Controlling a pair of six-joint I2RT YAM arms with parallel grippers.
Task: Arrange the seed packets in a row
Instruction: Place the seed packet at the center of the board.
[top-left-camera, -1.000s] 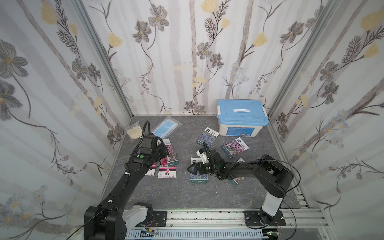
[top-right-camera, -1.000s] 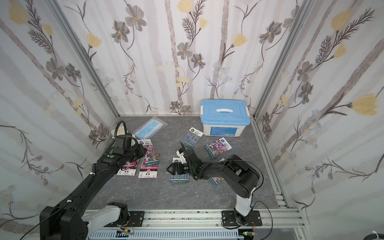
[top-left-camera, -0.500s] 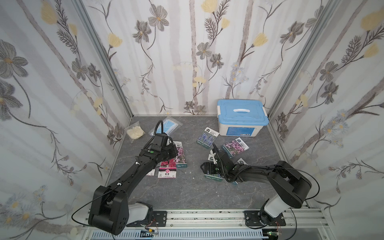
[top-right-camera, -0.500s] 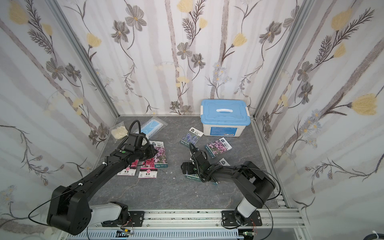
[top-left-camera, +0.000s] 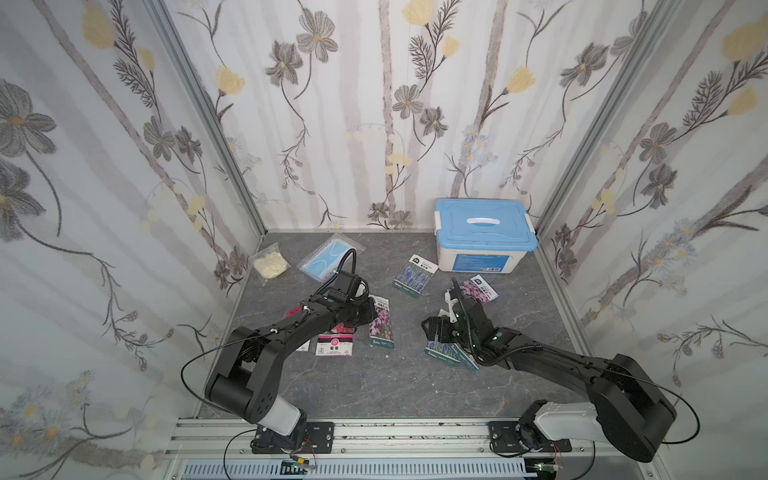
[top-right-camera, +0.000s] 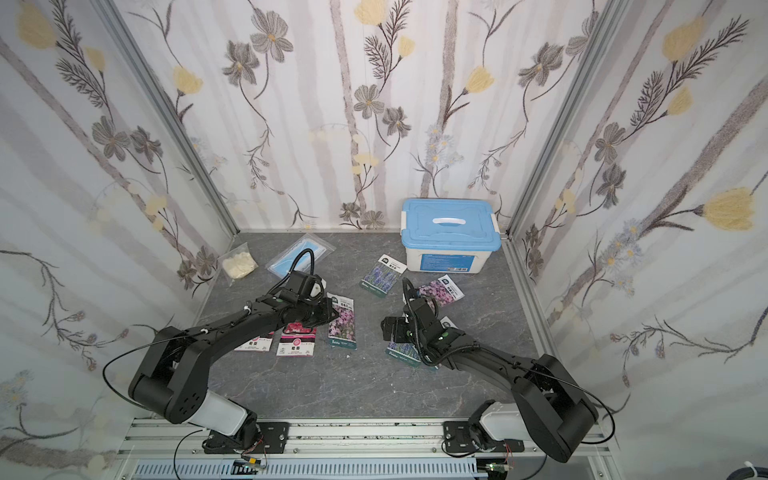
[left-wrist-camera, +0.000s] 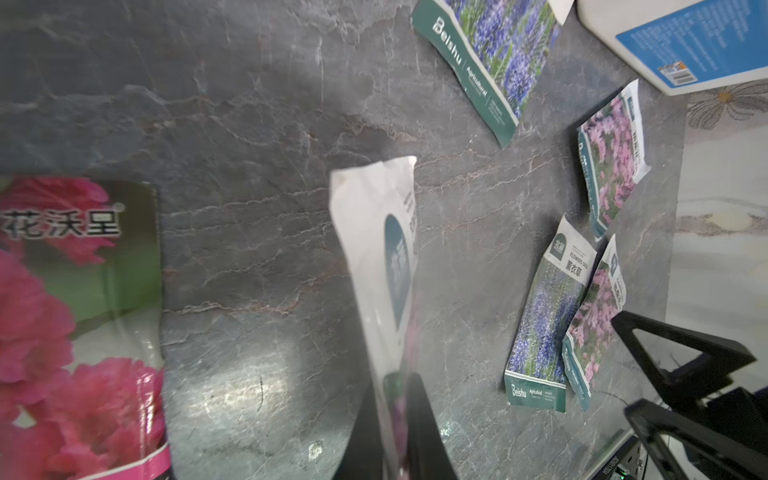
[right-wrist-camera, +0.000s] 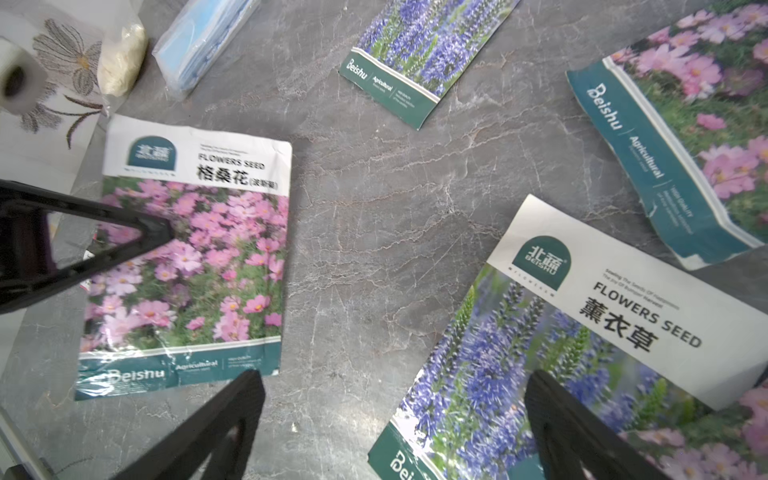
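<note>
Two robot arms work over a grey, stone-patterned tabletop (top-left-camera: 374, 386). The left hand (left-wrist-camera: 395, 432) is clenched on a pink-purple seed packet (top-left-camera: 382, 328). Its two fingers (left-wrist-camera: 422, 419) pinch the packet by one edge, and the white label band runs out beyond the fingertips. Whether this packet rests on the tabletop or is lifted clear of it cannot be told. Just beside the held packet, on the arm side of the left hand, lies a red-pink packet (top-left-camera: 334, 347) with its white label showing. A second red-pink packet (top-right-camera: 254, 343) lies next to it, partly hidden under the left arm (top-left-camera: 291, 332). The right hand (right-wrist-camera: 395, 432) is released, its fingers (right-wrist-camera: 220, 424) spread wide and grasping nothing. It hangs over a lavender-blue packet (right-wrist-camera: 540, 353): one finger stands above the packet's flower photo, the other above bare tabletop. A pink packet (left-wrist-camera: 594, 328) lies partly on top of the lavender-blue one, on the side away from the left hand. Beyond the right hand's fingertips, well apart from them, lie a far lavender packet (top-left-camera: 414, 276) and a far pink packet (top-left-camera: 478, 291). The far pink packet lies near a white box with a blue lid (top-left-camera: 484, 224). Beyond the left hand lies a clear bag holding a blue face mask (top-left-camera: 328, 257). Farther out to that side, in the corner, lies a clear bag of cream-coloured stuff (top-left-camera: 270, 264).
</note>
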